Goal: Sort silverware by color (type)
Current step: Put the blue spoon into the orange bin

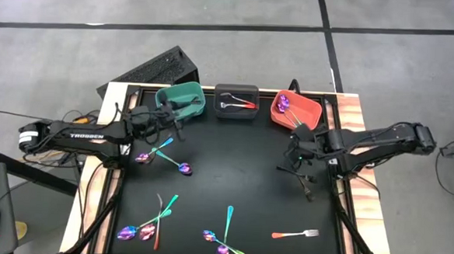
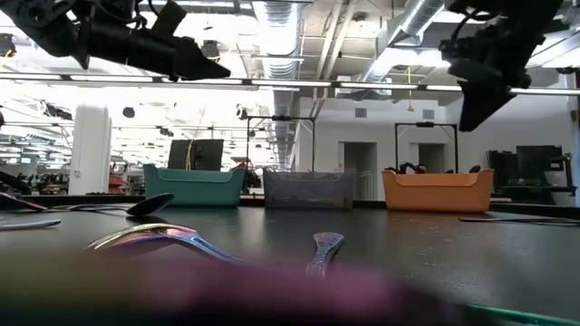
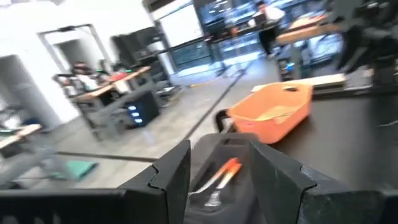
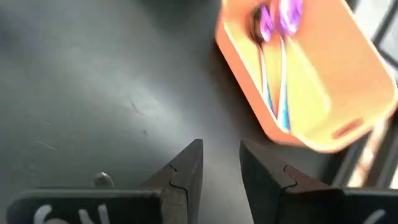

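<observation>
**Grippers parted and empty above the mat; cutlery split between bins and table**

The right gripper [image 4: 221, 165] hangs above the black mat [image 1: 240, 174], just in front of the orange bin [image 1: 296, 111]. Its fingers [image 4: 186, 168] stand apart with only bare mat between them; nothing is gripped. In the high view this gripper [image 1: 297, 146] sits on the right half of the table, near the back edge.

The left gripper [image 3: 221, 171] is raised beside the teal bin [image 1: 181, 101] and points along the row of bins. Its fingers [image 3: 171, 174] are likewise parted, with nothing between them.

Bin contents, as seen:
- Orange bin: two iridescent spoons [image 4: 273, 25], purple bowls toward the far end, teal handles alongside each other.
- Dark grey bin [image 1: 236, 102], middle of the row: two orange-handled utensils [image 1: 238, 104]; the left wrist view shows the same pieces [image 3: 221, 177] lying inside.
- Teal bin: contents cannot be made out.

Loose silverware on the mat:
- An iridescent pair [image 1: 163, 156] just in front of the left gripper.
- A crossed cluster of iridescent pieces [image 1: 150, 224] at the front left.
- Another iridescent group [image 1: 225, 240] at the front centre.
- One orange-handled fork [image 1: 295, 234] lying alone at the front right, well apart from the others.

In the low view, an iridescent spoon [image 2: 159, 235] lies close to the camera.
</observation>
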Controlling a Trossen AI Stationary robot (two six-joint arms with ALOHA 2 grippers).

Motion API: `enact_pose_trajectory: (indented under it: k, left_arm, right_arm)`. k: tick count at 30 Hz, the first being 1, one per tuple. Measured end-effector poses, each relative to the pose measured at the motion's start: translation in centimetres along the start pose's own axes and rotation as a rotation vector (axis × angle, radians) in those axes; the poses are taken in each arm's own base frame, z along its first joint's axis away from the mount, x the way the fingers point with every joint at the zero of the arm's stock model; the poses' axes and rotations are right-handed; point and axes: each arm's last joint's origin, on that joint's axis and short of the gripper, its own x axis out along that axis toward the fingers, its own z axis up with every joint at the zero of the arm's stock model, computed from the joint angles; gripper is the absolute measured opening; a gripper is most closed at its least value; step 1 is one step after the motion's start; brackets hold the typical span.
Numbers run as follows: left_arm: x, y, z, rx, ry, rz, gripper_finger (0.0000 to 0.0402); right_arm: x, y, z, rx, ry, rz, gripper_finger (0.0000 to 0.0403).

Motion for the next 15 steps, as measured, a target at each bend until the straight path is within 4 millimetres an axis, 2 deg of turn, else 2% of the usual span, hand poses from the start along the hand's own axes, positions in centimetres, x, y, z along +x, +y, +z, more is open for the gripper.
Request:
enact_pose_trajectory:
  k: [5, 9, 12, 15]
  left_arm:
    - [0.2, 0.1, -0.5, 0.017, 0.045, 0.011, 0.0148]
    - [0.5, -0.5, -1.7, -0.028, 0.143, -0.021, 0.0148]
    - [0.8, -1.3, -3.0, -0.086, 0.238, -0.104, 0.0148]
    - [0.7, -2.7, -4.7, -0.141, 0.382, -0.290, 0.0148]
  right_arm:
    - [0.3, -1.3, -0.4, 0.067, 0.074, -0.101, 0.0123]
    - [0.9, -1.0, -0.5, 0.094, 0.082, -0.069, 0.0123]
    - [2.0, -0.2, -0.7, 0.083, 0.057, 0.009, 0.0123]
    - [3.1, 0.7, -0.7, 0.090, -0.008, 0.080, 0.0123]
